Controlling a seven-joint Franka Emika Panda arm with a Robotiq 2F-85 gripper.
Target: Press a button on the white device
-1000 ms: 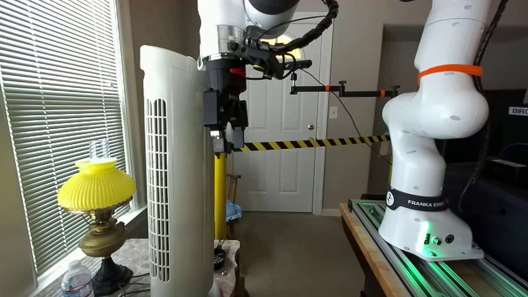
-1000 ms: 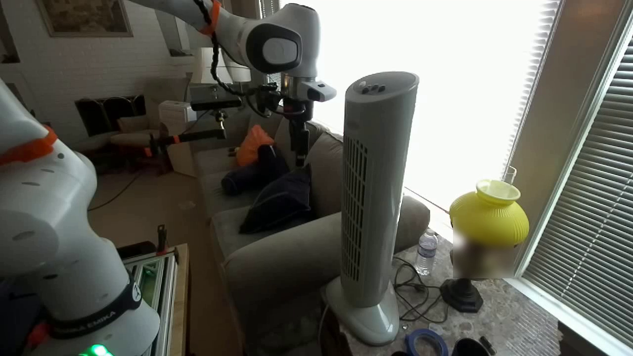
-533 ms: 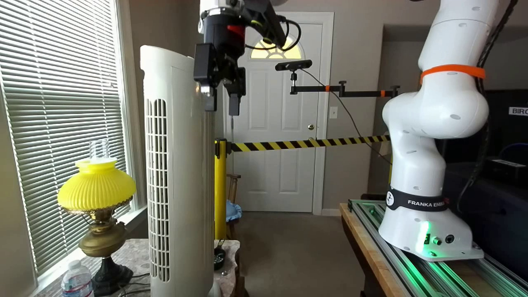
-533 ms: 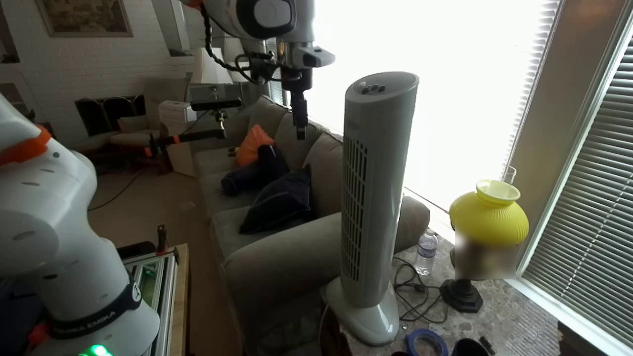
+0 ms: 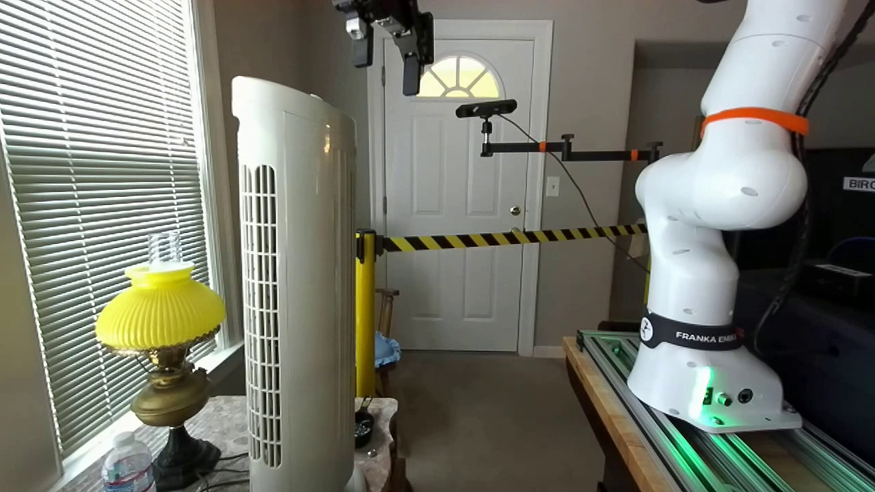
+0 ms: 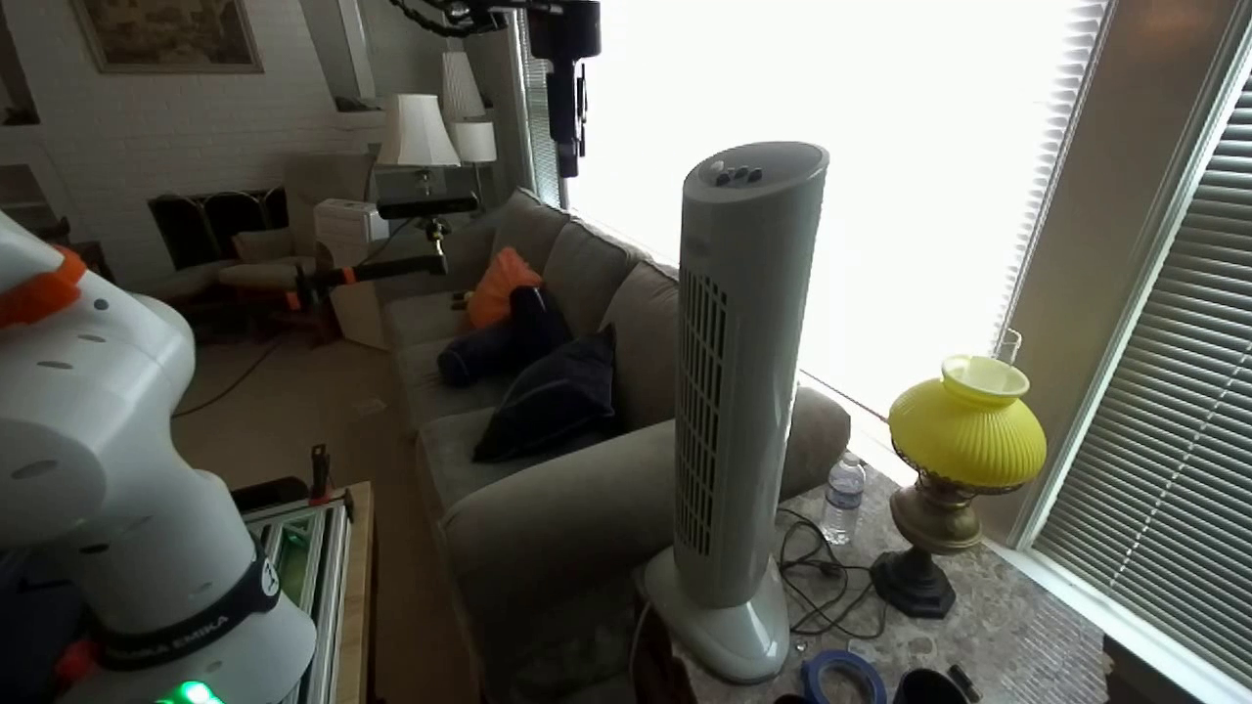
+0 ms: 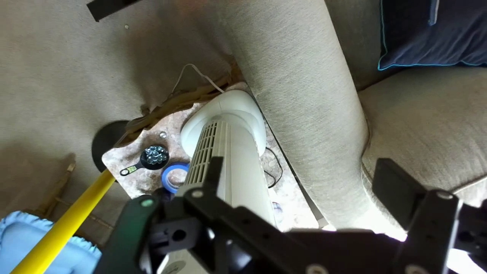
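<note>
Wrist view: the gripper [image 7: 302,182] has its fingers [image 7: 214,175] spread wide apart; the white fan [image 7: 243,163] stands beyond the tip on that view's left, its column partly covered by that finger; the sofa arm [image 7: 300,102] shows in the gap between the tips; in an exterior view the fan's top [image 5: 290,102] is left of and mostly lower than the fingertips, apart from them; in an exterior view its dark buttons [image 6: 738,177] sit right of the fingers; depth from fan to fingers is hard to judge.
</note>
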